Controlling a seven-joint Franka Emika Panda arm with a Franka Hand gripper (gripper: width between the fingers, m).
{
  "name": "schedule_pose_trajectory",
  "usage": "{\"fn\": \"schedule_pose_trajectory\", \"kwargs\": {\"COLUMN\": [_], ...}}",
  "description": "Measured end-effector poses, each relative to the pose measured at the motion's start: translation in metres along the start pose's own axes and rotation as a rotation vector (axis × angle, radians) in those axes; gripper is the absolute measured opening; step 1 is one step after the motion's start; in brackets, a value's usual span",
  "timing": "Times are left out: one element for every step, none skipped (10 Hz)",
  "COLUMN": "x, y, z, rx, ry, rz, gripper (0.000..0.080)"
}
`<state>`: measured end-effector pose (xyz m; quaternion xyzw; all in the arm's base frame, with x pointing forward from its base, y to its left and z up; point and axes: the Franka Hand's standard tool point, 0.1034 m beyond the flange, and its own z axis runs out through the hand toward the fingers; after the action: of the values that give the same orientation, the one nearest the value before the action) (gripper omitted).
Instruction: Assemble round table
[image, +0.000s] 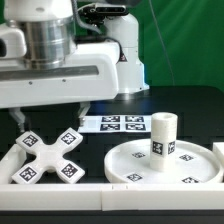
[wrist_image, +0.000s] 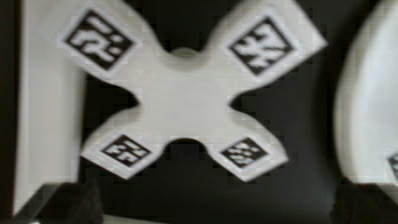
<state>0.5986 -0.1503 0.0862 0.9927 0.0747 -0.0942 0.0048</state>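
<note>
- This is a robotics lab bench: a white robot arm (image: 50, 60) hangs over a matte black table (image: 190, 100).
- A plain green backdrop (image: 185, 40) closes off the space behind the table.
- The marker board (image: 112, 124) lies flat on the table, printed with black-and-white square tags.
- Tags of the same kind sit on the white plastic parts: the cross base (image: 47, 158), the round disc (image: 125, 160) and the post (image: 163, 135).
- A white rail (image: 60, 196) borders the work area along the near edge.
</note>
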Motion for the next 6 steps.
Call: {"fn": "schedule_pose_trajectory", "kwargs": {"x": [-0.003,-0.006,-0.004,-0.012,-0.014,-0.018], "y": [0.006,0.004,-0.001,-0.002,-0.003,-0.004], "z": [0.004,0.004,0.003,0.005,0.008,0.011], "rx": [-0.006,-0.008,-0.003,0.010,0.015,0.032], "ry": [-0.060,-0.173,-0.206,-0.280,-0.334,-0.410], "rz": [0.025,0.073,0.071,0.070,0.074,0.071], "gripper": [0.0649,0.0649,0.0649,0.0649,0.0649,0.0649]}}
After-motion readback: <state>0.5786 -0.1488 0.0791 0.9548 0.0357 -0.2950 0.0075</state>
